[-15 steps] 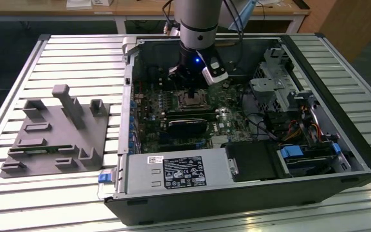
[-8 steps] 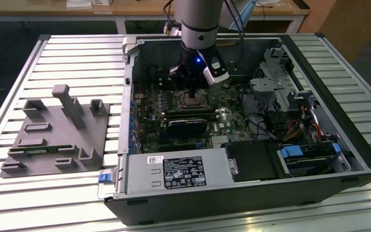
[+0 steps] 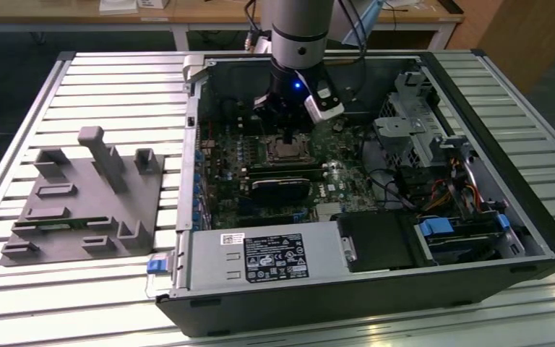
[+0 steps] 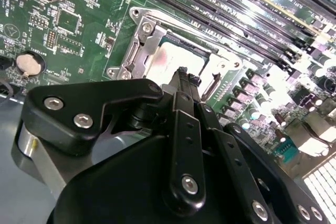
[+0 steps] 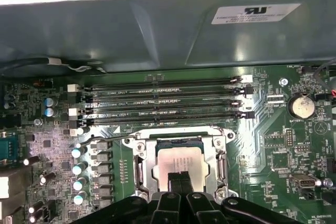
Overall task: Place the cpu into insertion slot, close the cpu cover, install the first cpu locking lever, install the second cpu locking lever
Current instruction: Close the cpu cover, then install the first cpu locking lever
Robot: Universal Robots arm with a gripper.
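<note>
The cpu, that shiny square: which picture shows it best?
The first wrist view: the cpu faces the camera squarely. In the second wrist view the tool hides part of it; the exterior view shows it far off.

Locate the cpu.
In the first wrist view the cpu sits in the insertion slot, beside the long memory slots, directly under the gripper.

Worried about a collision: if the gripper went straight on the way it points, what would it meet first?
Probably the cpu, its metal top directly ahead of the gripper; gap unclear.
</note>
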